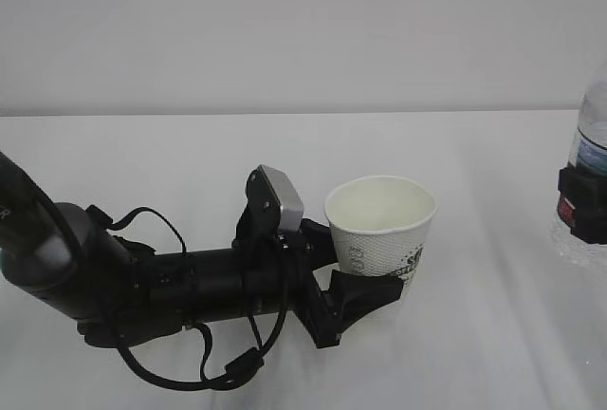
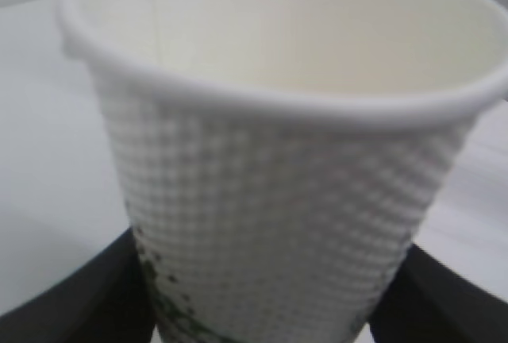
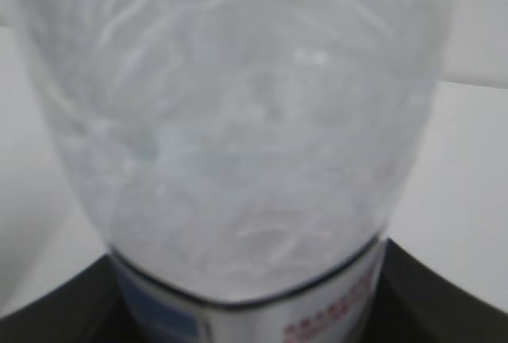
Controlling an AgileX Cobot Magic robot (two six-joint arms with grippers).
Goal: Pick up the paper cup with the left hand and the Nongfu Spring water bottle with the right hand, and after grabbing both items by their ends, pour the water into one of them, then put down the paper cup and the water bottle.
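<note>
White tabletop (image 1: 190, 154), pale wall (image 1: 285, 21); one paper cup (image 1: 381, 225) clamped in left tool (image 1: 356, 277), one Nongfu Spring water bottle (image 1: 590, 154) between right tool's fingers, not yet clamped.

I see the white embossed paper cup (image 1: 381, 227) upright mid-bench, open-mouthed, dark print low on its side. The clear water bottle (image 1: 590, 158) stands upright at the bench's right edge.

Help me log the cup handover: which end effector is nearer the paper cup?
Left. The left end effector has its fingers on either side of the paper cup; the right end effector is far off, at the water bottle.
</note>
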